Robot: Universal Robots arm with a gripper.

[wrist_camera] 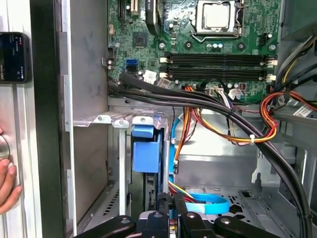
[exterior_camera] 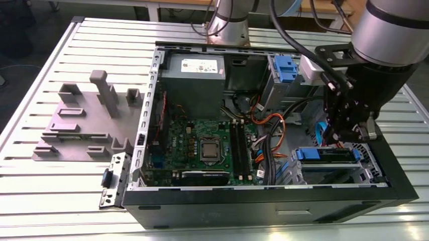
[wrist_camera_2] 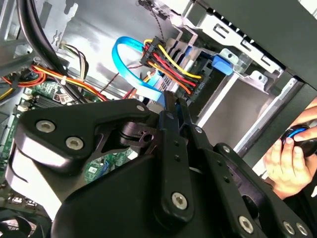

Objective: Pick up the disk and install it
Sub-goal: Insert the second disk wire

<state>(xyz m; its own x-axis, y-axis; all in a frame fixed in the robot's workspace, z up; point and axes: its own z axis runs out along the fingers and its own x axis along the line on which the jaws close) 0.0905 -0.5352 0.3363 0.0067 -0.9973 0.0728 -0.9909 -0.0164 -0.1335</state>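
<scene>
The disk (exterior_camera: pixel 324 154) sits in the drive bay at the front corner of the open computer case (exterior_camera: pixel 268 198), on the exterior view's right; its blue plastic frame shows along the edge. In the first wrist view the disk (wrist_camera: pixel 146 150) stands edge-on in the metal bay, with red, yellow and blue cables plugged in beside it. Its blue tab (wrist_camera_2: pixel 223 65) shows in the second wrist view. My gripper (exterior_camera: pixel 349 134) hovers just above the bay, apart from the disk. The black fingers (wrist_camera_2: pixel 173 106) are nearly closed, most likely on something thin.
A motherboard (exterior_camera: pixel 201 143) and cable bundles (wrist_camera: pixel 233 126) fill the case. A grey power supply box (exterior_camera: pixel 194 75) and another blue frame (exterior_camera: pixel 285 68) sit at the back. A grey fixture (exterior_camera: pixel 87 120) stands on the slatted table. A person's hand (wrist_camera_2: pixel 285 158) rests outside the case.
</scene>
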